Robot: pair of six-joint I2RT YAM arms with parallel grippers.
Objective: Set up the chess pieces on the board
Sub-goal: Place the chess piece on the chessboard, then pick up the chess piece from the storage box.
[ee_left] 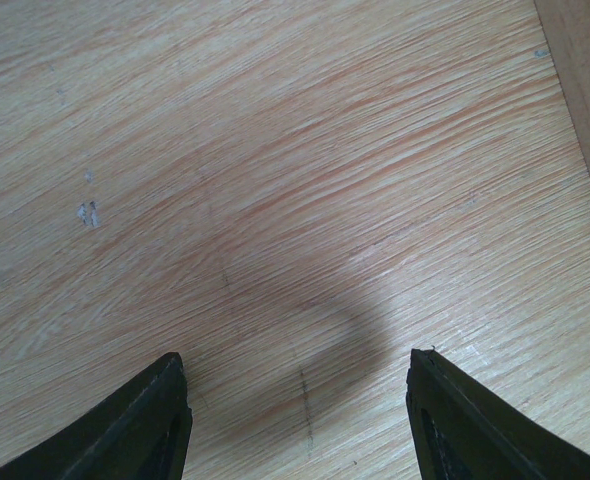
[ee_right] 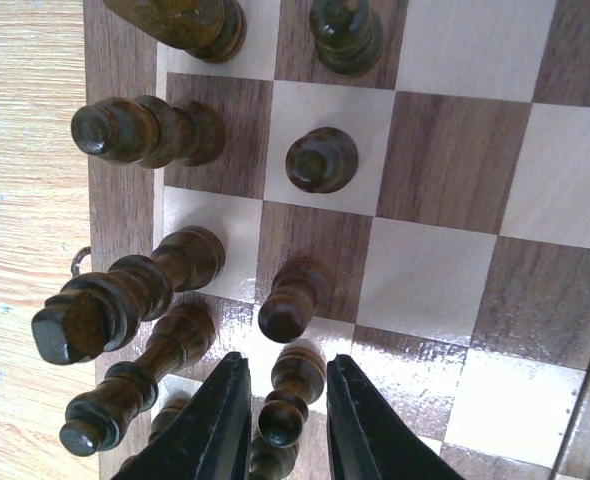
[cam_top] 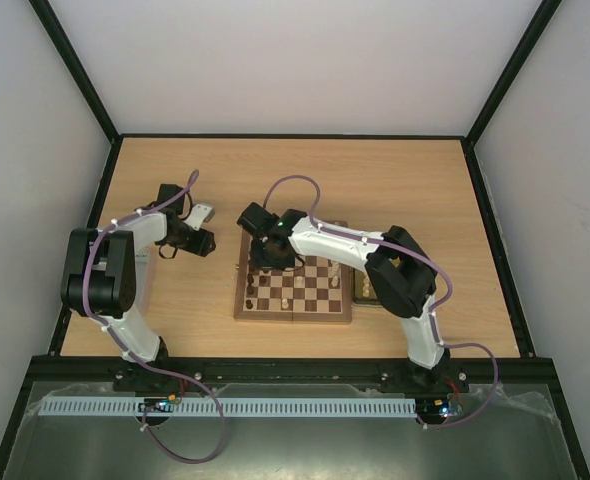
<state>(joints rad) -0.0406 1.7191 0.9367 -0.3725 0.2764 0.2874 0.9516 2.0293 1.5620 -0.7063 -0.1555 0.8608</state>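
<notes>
The left hand (ee_left: 297,400) is hovering over the pale wood-grain counter (ee_left: 275,150), holding its two dark fingers (ee_left: 150,425) wide apart, a soft shadow (ee_left: 315,340) lying between them.

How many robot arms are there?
2. The left arm hangs over the table, left of the board; the right arm reaches across the board, its gripper parted around a dark piece. No others visible.

L gripper (ee_left: 295,353) spread wide; R gripper (ee_right: 286,357) narrowly parted.

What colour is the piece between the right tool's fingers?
Dark brown piece; clearest in right wrist view.
</notes>
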